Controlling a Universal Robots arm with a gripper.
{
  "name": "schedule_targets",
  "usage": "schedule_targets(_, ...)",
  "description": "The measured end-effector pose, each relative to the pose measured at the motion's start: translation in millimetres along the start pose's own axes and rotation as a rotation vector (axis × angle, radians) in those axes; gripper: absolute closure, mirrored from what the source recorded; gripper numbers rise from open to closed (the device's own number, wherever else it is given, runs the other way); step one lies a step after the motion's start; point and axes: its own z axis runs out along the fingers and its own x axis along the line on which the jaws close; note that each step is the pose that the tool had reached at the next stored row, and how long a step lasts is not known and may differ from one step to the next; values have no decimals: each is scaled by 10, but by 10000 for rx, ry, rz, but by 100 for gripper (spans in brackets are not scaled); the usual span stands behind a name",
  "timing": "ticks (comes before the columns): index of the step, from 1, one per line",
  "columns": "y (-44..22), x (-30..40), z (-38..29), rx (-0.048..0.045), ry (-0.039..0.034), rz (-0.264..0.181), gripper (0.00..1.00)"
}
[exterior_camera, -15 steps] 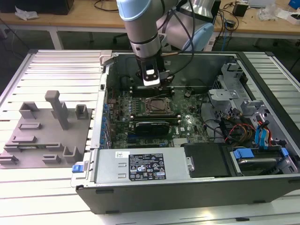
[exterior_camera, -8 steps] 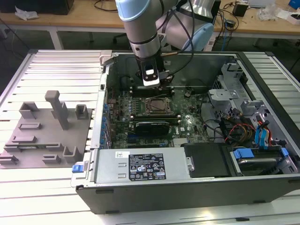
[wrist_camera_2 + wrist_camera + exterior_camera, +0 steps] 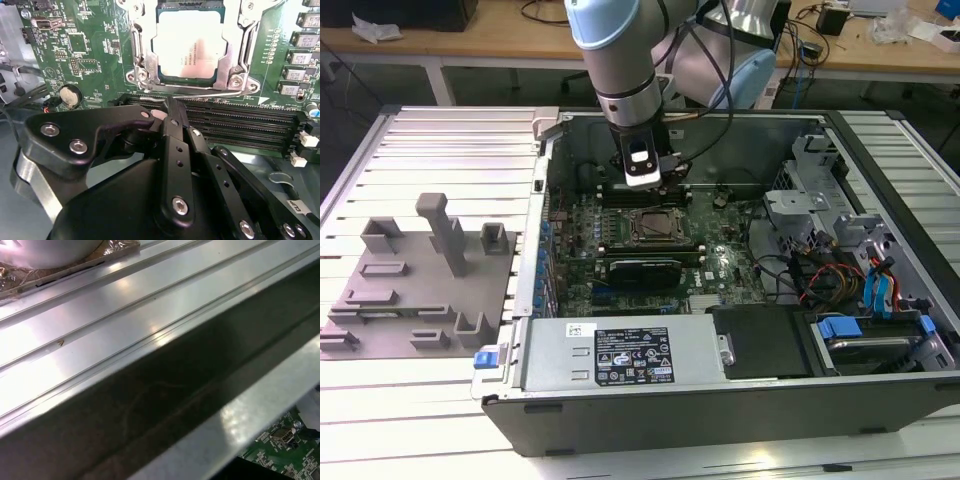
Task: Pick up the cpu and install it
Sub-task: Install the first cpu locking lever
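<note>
The cpu point(image 3: 192, 50), a flat square chip with a silvery top, lies inside the motherboard socket point(image 3: 655, 228), with the socket's metal frame point(image 3: 142, 55) around it. My gripper point(image 3: 642, 183) hangs over the board just behind the socket, inside the open computer case point(image 3: 720, 405). In the second wrist view the black fingers point(image 3: 172, 117) meet at one tip beside the socket's edge, above the memory slots point(image 3: 240, 125). The gripper point(image 3: 169, 104) is shut, nothing is held between its fingers, and it stands apart from the cpu.
A grey plastic tray point(image 3: 410, 290) with upright posts sits on the ribbed table at the exterior view's left. The power supply point(image 3: 620, 360) fills the case's near side; drive cages and cables point(image 3: 840, 260) crowd its right. A coin battery point(image 3: 69, 95) sits near the slots. The case wall point(image 3: 150, 340) is close by.
</note>
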Motion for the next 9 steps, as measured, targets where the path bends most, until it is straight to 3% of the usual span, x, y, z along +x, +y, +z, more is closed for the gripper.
schedule_targets(9,-21,0,36,-13,-48,-7,89)
